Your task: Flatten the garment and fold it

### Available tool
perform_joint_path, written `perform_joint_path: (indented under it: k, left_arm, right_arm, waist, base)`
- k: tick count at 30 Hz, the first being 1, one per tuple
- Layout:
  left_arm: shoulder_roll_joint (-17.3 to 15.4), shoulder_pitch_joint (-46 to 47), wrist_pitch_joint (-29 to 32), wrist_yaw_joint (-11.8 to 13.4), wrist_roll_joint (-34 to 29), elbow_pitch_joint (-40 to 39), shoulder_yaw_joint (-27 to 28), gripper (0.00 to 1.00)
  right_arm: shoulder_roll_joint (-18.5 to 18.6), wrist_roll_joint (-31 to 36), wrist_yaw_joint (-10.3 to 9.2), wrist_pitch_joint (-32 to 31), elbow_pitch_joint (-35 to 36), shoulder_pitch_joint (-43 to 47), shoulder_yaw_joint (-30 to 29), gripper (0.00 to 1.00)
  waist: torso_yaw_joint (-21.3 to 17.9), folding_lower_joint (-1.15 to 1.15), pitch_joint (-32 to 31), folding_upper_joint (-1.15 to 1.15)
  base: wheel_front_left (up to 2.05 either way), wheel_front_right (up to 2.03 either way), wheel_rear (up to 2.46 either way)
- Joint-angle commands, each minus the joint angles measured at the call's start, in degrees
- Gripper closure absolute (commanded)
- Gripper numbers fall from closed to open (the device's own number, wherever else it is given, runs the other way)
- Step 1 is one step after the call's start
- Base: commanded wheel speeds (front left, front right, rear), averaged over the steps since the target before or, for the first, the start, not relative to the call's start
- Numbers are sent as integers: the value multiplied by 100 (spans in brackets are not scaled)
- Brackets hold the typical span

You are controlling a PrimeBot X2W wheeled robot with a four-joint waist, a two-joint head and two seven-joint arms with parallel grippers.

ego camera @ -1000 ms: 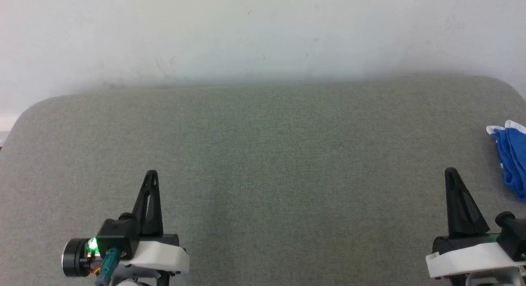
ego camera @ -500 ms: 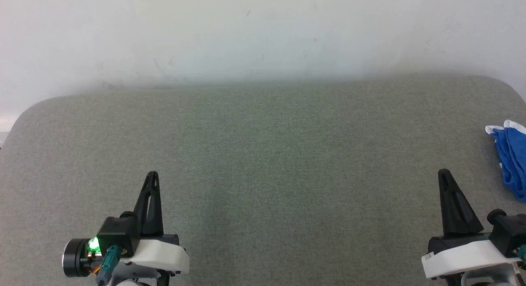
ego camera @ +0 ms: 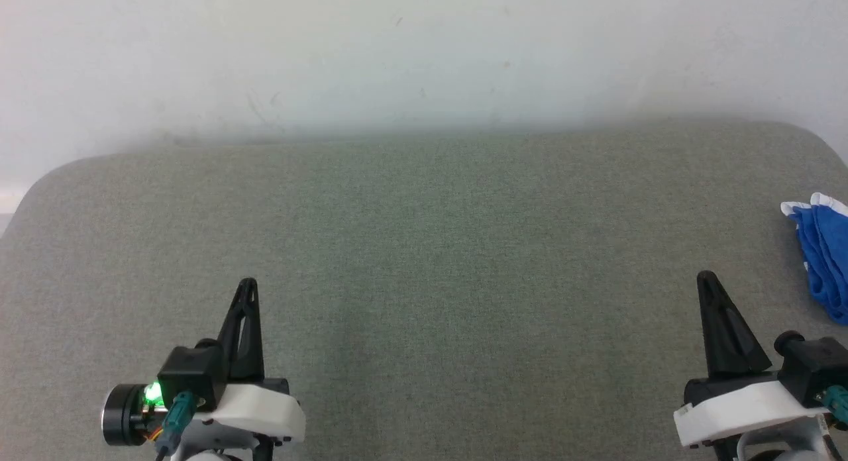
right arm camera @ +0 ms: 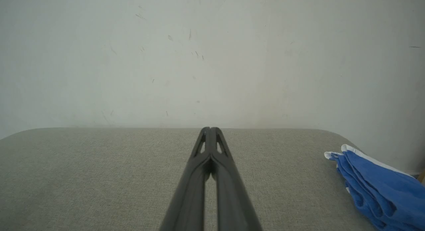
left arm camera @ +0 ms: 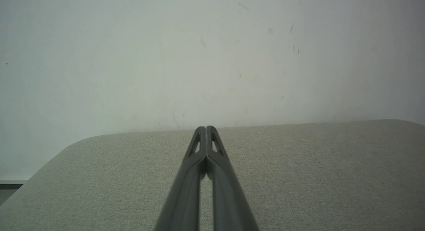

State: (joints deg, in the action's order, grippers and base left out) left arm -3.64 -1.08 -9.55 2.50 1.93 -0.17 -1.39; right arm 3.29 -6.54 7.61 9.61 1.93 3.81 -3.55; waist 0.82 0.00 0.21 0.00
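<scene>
While left end effector (ego camera: 246, 283), right end effector (ego camera: 704, 277) closed, empty, garment (ego camera: 825, 262) lies right of latter.

I have a grey-green, fabric-covered pad (ego camera: 424, 236) in front of me, broad and flat, with rounded far corners and a fine woven texture. The garment (ego camera: 821, 256) lies directly on it as a bunched blue heap with white edging. It sits to the right of the right gripper (ego camera: 706, 277)'s jaws and a little beyond their tips, clear of them, at the pad's right edge.
</scene>
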Motion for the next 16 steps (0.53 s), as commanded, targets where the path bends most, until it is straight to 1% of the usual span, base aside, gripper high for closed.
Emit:
perform_joint_path:
  k: [1, 16]
  left_arm:
    - [25, 36, 27, -35, -56, 6, 32, 100]
    - [35, 49, 202, -76, -82, 8, 52, 100]
  right_arm:
    - [-14, 50, -4, -28, -16, -71, 12, 100]
    - [-19, 165, -6, -205, -50, -130, 77, 100]
  waist:
    - [-1, 0, 0, 0]
    - [-16, 0, -4, 0]
  base:
    - [0, 0, 0]
    - [0, 0, 0]
